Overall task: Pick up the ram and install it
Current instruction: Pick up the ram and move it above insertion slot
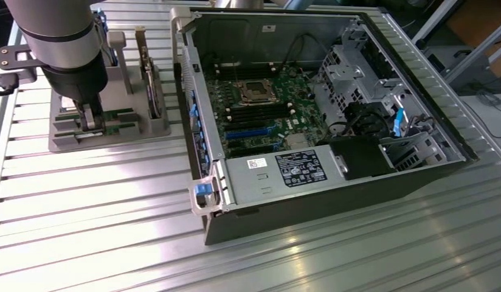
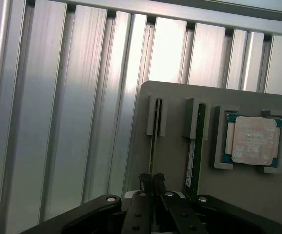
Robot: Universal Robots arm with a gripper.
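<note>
Ribbed metal table (image 1: 88, 201): the largest surface, with a grey holder (image 1: 112, 137) near its far corner on the exterior view's left.

Open computer case (image 1: 315, 213): just beside the holder, on the exterior view's right, with a narrow strip of bare table between them. Case side is off and the green board inside is exposed.

Arm (image 1: 60, 36): hangs straight down over the holder, its lower end reaching into it.

Tall card (image 1: 151, 85): stands on edge in the holder, on the side nearest the case and close beside the arm.

Processor chip (image 2: 252, 140): lies flat in a square recess of the holder (image 2: 175, 126).

Ram (image 2: 153, 131): stands on edge in the holder's outermost slot, next to the holder's edge. Beyond that edge is open table. A second stick (image 2: 195, 146) with a white label sits in the neighbouring slot, between the ram and the chip.

Claw (image 2: 153, 179): at one end of the ram, with one finger on each side, pressed together on the thin board. The ram's other end sits between the holder's grey guide posts. In the exterior view the claw (image 1: 92, 118) sits low inside the holder.
</note>
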